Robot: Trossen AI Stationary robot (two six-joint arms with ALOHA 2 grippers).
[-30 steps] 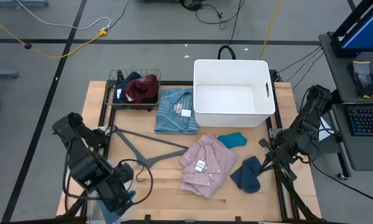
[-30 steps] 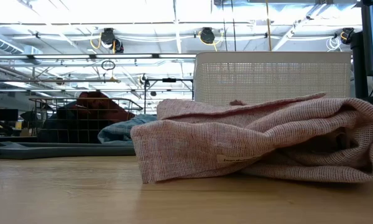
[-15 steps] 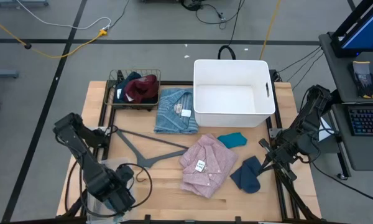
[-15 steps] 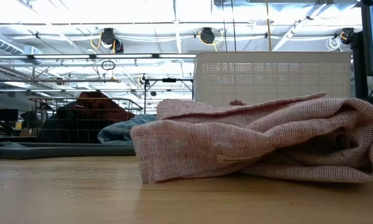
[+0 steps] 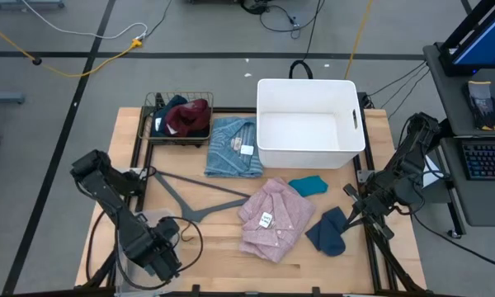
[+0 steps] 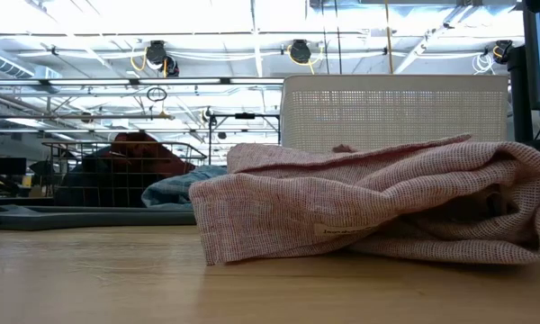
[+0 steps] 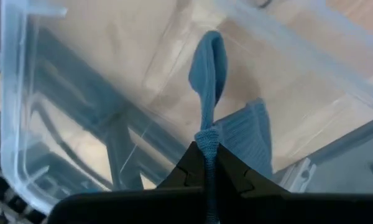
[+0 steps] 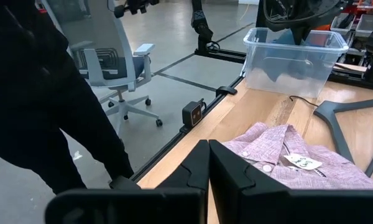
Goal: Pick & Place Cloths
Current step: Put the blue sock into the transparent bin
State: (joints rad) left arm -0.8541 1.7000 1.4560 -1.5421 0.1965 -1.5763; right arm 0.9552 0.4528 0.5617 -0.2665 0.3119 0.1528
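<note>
The left gripper (image 7: 206, 163) is pinching a slate-blue knitted cloth (image 7: 208, 74) and, having swung inward over the last second, is dangling it inside the clear plastic bin (image 5: 136, 262) at seven o'clock on the desk (image 5: 223, 264), so release looks imminent. The pink tagged shirt (image 5: 272, 219) is lying centrally. At three o'clock, the right gripper (image 8: 208, 163) is waiting, fingers pressed together, empty.

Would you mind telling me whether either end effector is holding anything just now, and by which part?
The left end effector pinches a slate-blue knit cloth by one bunched end, over a clear plastic bin. The right end effector holds nothing.
</note>
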